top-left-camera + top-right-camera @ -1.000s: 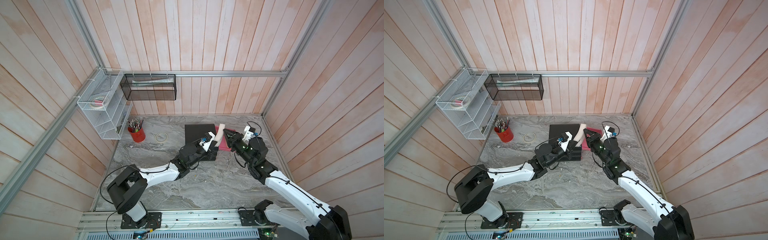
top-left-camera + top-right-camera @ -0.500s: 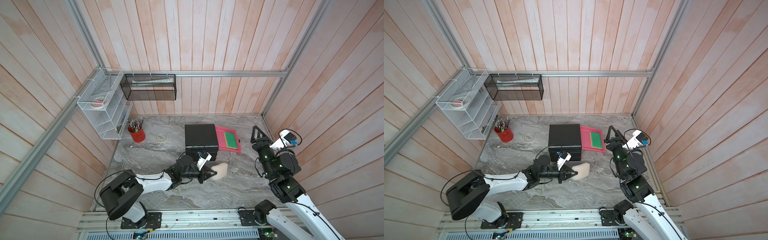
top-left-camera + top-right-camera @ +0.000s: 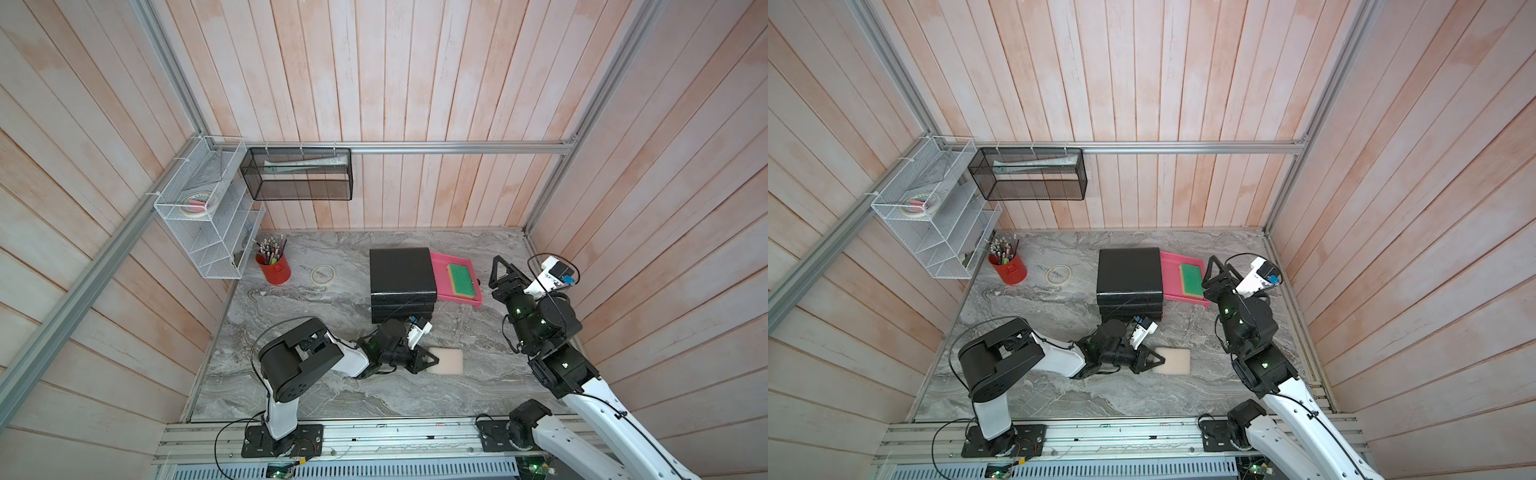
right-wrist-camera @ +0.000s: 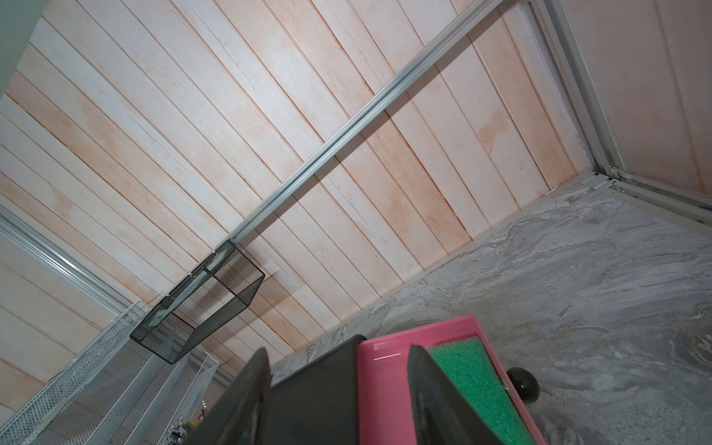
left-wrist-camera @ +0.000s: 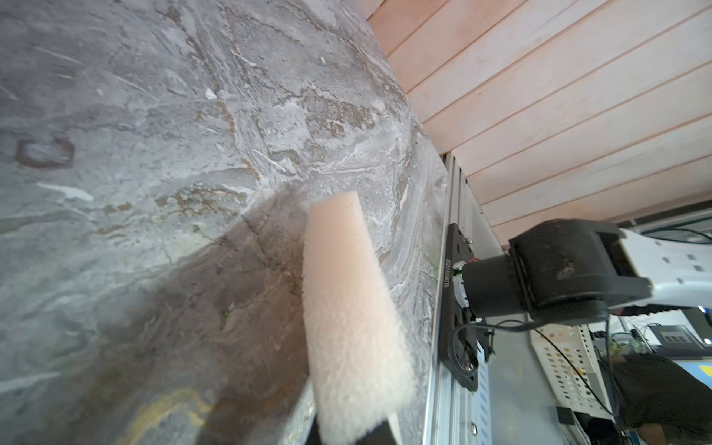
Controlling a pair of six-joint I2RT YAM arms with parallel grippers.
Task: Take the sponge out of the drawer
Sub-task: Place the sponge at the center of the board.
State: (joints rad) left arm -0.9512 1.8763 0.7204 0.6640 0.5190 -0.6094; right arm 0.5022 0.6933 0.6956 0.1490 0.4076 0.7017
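A beige sponge (image 3: 448, 361) (image 3: 1174, 360) lies flat, low over the marble table in front of the black drawer unit (image 3: 401, 274). My left gripper (image 3: 432, 360) (image 3: 1158, 360) is shut on its near end. In the left wrist view the sponge (image 5: 346, 300) sticks out from between the jaws. The pink drawer (image 3: 439, 270) (image 4: 381, 385) stands pulled out to the unit's right, with a green sponge (image 3: 461, 279) (image 4: 474, 373) inside it. My right gripper (image 3: 498, 266) (image 4: 339, 350) hovers open and empty beside the drawer's front.
A red cup of pens (image 3: 273, 268) and a tape ring (image 3: 323, 274) sit at the back left of the table. A white wire rack (image 3: 208, 216) and a black mesh basket (image 3: 299, 174) hang on the walls. The drawer's black knob (image 4: 522, 381) faces my right arm.
My left gripper carried the beige sponge from above the drawer down to the table's front. My right gripper drew back from the drawer and opened wider.
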